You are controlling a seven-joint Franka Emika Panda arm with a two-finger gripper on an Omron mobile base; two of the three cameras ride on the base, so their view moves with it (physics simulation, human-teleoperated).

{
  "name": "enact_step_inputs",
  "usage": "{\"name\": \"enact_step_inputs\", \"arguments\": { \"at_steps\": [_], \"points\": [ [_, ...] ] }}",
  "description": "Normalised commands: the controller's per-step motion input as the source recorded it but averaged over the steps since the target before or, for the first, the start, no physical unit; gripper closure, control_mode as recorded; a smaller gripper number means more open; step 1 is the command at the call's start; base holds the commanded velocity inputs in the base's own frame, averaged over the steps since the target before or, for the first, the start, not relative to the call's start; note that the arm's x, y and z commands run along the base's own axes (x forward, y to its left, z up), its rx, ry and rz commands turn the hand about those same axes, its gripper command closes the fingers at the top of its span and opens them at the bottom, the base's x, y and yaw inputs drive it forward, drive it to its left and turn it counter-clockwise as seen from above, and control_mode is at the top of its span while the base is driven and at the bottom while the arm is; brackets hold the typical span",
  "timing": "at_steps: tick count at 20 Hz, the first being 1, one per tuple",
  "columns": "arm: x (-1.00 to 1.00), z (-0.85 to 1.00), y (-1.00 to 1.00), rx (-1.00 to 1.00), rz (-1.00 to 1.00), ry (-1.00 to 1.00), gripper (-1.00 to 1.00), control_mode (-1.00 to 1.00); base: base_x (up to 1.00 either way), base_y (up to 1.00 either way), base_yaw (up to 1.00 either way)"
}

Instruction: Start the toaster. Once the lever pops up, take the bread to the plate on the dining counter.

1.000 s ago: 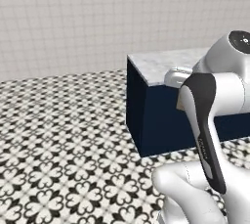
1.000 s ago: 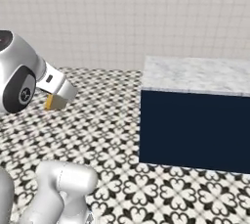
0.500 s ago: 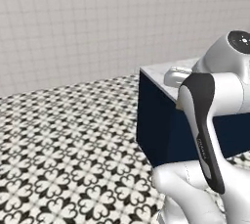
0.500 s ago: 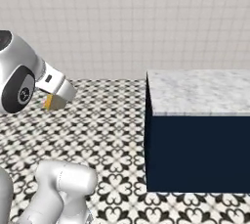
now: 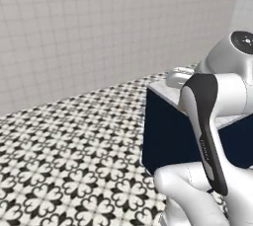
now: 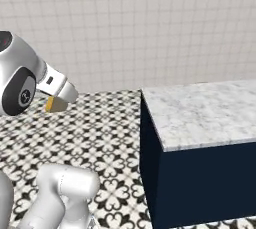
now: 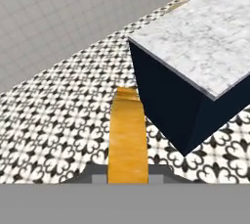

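My gripper (image 7: pixel 128 176) is shut on the bread (image 7: pixel 128 135), a slice seen edge-on with a golden-brown crust that sticks out ahead of the fingers. In the right base view the gripper (image 6: pixel 54 104) hangs at the left over the patterned floor, and a golden corner of the bread (image 6: pixel 50 105) peeks out beneath it. The dining counter (image 6: pixel 200 113), with its grey-white marbled top and dark navy front, stands to the right of the gripper and apart from it. The same dining counter (image 7: pixel 205 42) fills the upper right of the hand view. The toaster, the lever and the plate are out of view.
Black-and-white patterned floor tiles (image 5: pixel 74 146) stretch to a pale tiled wall (image 6: pixel 125 23) behind. The counter's near corner (image 7: pixel 188 152) juts toward me. My own white arm (image 5: pixel 212 121) blocks the right of the left base view.
The whole scene has shifted in both base views, so the base has moved; the counter now looks nearer and larger. The bread stays gripped as before.
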Motion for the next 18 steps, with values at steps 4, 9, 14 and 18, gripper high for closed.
{"name": "enact_step_inputs", "arguments": {
  "at_steps": [4, 9, 14, 18],
  "points": [
    [0.0, 0.0, 0.0, 0.0, 0.0, 0.0, 1.0, 1.0, 0.99, 0.82, -0.36],
    [0.0, 0.0, 0.0, 0.0, 0.0, 0.0, 1.0, 1.0, 0.97, 0.85, -0.37],
    [0.0, 0.0, 0.0, 0.0, 0.0, 0.0, 1.0, 1.0, 0.96, 0.81, -0.37],
    [0.0, 0.0, 0.0, 0.0, 0.0, 0.0, 1.0, 1.0, 0.89, 0.78, -0.4]
  ]
}}
